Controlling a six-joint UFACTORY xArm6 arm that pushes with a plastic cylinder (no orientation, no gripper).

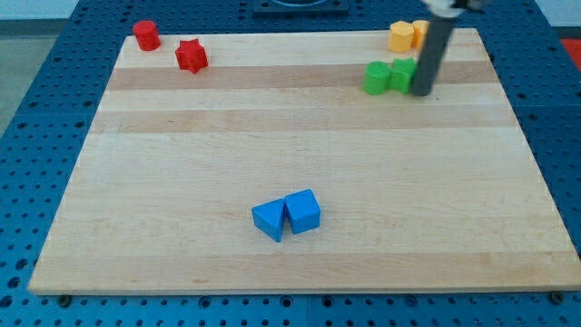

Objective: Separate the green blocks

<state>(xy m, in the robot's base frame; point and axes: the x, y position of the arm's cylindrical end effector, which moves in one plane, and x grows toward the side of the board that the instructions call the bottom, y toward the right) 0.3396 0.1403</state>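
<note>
Two green blocks sit side by side and touching at the view's upper right: the left green block (377,78) and the right green block (402,74). The left one is a cylinder; the right one's shape is hard to make out. My dark rod comes down from the view's top right, and my tip (422,93) rests on the board right against the right side of the right green block, partly covering it.
Two yellow blocks (403,35) sit at the top edge just above the green ones, the right one partly behind the rod. A red cylinder (146,35) and a red star (192,56) are at the top left. Two blue blocks (286,216) touch near the bottom centre of the wooden board (182,182).
</note>
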